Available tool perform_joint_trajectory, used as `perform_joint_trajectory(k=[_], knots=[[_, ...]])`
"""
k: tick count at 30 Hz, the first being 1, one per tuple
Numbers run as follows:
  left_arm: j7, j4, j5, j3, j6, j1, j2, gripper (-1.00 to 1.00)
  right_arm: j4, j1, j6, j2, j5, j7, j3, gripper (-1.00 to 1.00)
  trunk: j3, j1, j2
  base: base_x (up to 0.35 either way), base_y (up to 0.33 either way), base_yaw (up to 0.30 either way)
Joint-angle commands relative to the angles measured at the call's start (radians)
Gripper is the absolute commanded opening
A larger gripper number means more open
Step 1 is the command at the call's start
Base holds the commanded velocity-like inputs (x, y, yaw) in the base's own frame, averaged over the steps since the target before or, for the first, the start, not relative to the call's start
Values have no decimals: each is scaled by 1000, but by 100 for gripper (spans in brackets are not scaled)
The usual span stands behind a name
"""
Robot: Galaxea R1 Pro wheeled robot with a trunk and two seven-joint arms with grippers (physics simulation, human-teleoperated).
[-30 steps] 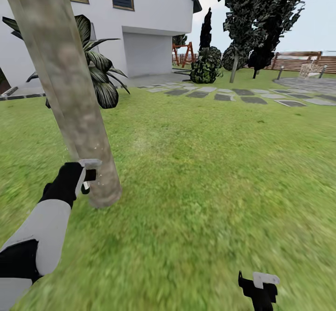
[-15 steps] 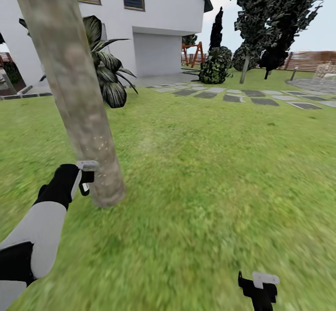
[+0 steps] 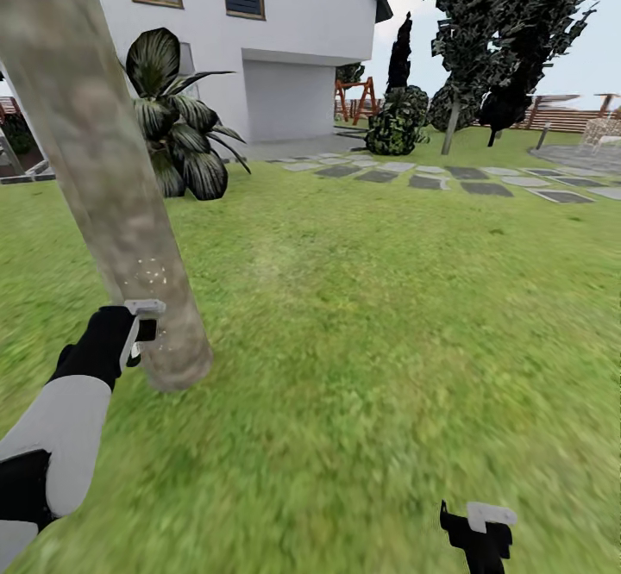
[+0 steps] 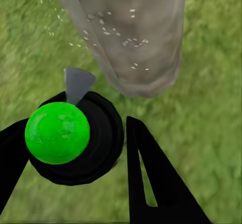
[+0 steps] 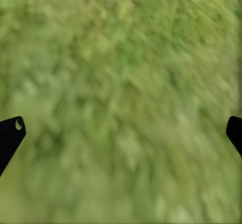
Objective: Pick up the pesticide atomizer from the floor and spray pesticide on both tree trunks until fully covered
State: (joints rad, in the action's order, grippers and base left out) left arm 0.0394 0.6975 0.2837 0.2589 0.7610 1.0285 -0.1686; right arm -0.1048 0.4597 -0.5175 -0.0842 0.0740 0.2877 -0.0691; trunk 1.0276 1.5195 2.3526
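We're gripping the atomizer (image 4: 70, 138) in our left gripper (image 4: 75, 158), and honestly we're aiming to keep its nozzle square on the tree trunk (image 3: 103, 177).

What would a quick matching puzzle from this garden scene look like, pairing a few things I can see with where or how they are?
Things:
1. atomizer
2. tree trunk
3. right gripper
4. stepping stones

Descriptions:
A. open above bare grass, holding nothing
B. held between the left gripper's fingers, green ball on a black body
C. flat grey slabs set in the lawn near the white house
D. leaning grey-brown column dotted with pale specks low down

Pairs: 1-B, 2-D, 3-A, 4-C
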Motion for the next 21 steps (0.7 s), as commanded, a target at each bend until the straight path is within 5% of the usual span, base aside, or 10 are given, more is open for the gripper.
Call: perform_joint_trajectory(k=[1,5,15,21], knots=[[5,2,-12,2,4,-14,-22,-100,0,0,-3,0,8,2,-8,100,1,0,0,105,-261,90],[5,-3,-11,3,2,-32,-44,-100,0,0,-3,0,8,4,-8,100,1,0,0,107,-261,218],[17,-11,-11,-2,-6,-87,-37,-100,0,0,-3,0,8,3,-8,100,1,0,0,128,-261,276],[19,0,-14,-1,-5,-95,-31,-100,0,0,-3,0,8,3,-8,100,1,0,0,135,-261,55]])
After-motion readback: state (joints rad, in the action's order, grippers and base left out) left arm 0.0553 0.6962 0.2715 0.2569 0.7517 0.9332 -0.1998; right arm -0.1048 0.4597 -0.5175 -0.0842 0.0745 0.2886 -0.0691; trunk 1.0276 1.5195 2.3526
